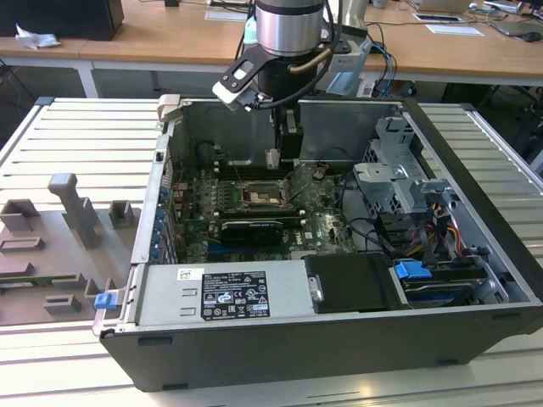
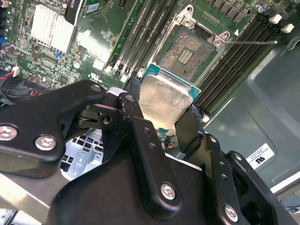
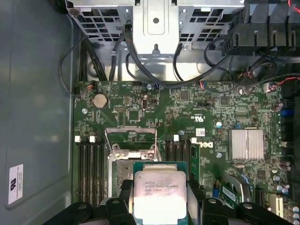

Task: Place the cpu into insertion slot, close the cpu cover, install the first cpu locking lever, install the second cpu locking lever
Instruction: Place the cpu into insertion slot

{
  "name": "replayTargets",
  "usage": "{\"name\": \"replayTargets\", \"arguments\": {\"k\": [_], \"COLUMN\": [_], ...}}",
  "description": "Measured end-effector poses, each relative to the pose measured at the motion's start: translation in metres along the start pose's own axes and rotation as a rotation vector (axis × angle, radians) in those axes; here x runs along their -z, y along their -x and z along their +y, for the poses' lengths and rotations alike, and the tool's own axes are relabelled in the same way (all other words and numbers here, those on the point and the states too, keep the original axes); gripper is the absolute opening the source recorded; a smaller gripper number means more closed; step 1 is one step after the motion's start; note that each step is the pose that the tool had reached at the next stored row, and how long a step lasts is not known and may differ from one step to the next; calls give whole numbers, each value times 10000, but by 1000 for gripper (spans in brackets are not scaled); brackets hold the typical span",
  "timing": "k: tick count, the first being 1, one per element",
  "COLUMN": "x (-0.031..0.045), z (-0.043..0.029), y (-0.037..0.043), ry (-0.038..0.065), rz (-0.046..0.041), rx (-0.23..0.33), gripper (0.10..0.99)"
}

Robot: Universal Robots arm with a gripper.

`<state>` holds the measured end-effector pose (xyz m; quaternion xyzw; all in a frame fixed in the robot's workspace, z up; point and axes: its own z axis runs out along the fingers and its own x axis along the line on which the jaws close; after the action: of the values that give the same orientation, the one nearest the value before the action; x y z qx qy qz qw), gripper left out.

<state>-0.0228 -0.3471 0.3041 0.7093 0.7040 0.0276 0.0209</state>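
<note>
Gripping the small flat square cpu [image 2: 165, 96] with its pale silvery metal top, the black two-fingered gripper [image 2: 161, 110] has its fingers [image 2: 140, 126] pressed against two opposite edges of the chip, as we see in both wrist views. We find the chip held in the air above the green motherboard [image 3: 187, 117], tilted in the second wrist view and not yet seated. Just beyond it lies the square, dark-centred insertion slot with a metal rim [image 2: 187, 54], with nothing in it. In the first wrist view we see the thin grey metal frame of the cpu cover [image 3: 131, 129] swung open on the far side of the socket. Long narrow black memory slots [image 3: 91, 164] run along both sides of the socket, and a silver finned heatsink [image 3: 246, 144] sits well apart from it. In the exterior view we see the arm reaching down into the open dark grey computer case [image 1: 475, 280], which lies on its side on a ribbed pale metal table [image 1: 85, 127].
</note>
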Motion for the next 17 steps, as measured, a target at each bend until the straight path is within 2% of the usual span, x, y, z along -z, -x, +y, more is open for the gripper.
{"name": "replayTargets", "arguments": {"k": [3,17], "x": [-55,-150], "z": [-4,-10], "y": [1,1], "ry": [0,-2], "rz": [-2,-5], "rx": [-20,-63], "gripper": [541,541]}}
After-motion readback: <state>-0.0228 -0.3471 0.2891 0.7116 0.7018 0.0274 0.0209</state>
